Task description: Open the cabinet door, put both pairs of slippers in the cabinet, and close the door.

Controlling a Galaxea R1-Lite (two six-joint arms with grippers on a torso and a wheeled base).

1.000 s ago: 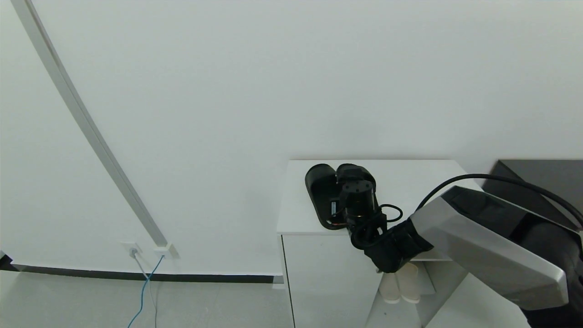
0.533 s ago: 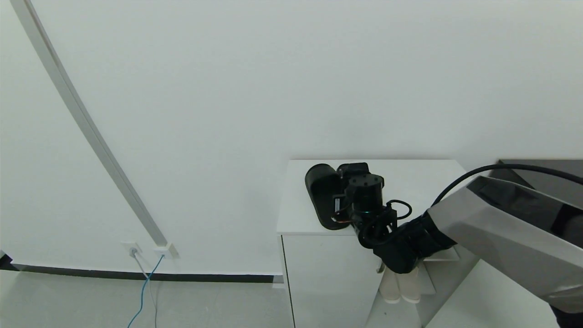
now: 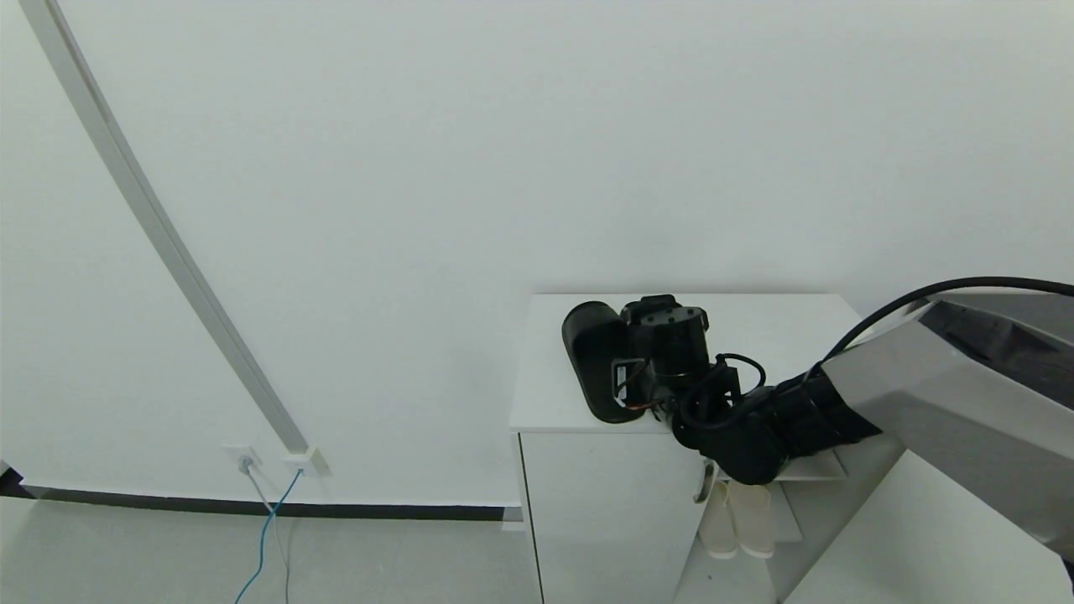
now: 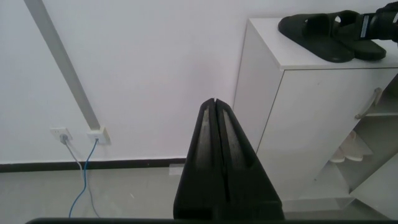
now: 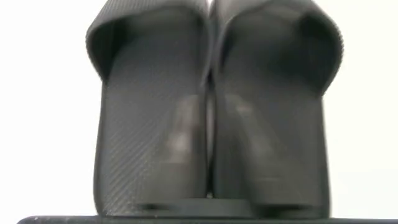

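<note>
A pair of black slippers (image 3: 591,361) lies side by side on top of the white cabinet (image 3: 772,327). My right gripper (image 3: 648,325) is down on the right-hand slipper of the pair, its wrist covering most of that slipper. From the right wrist the black slippers (image 5: 155,124) are very close, with their inner sides touching. A pair of white slippers (image 3: 738,520) stands on a low shelf inside the cabinet, whose right door (image 3: 923,545) is swung open. My left gripper (image 4: 214,149) is shut and holds nothing, out in front of the cabinet (image 4: 311,112).
The cabinet's left door is shut, with a handle (image 3: 707,482) at its inner edge. Wall sockets with trailing cables (image 3: 252,461) sit low on the wall to the left, below a slanted wall strip (image 3: 159,226). Bare floor lies left of the cabinet.
My right wrist has moved up a little, staying over the black slippers. The slippers and the cabinet door have not moved.
</note>
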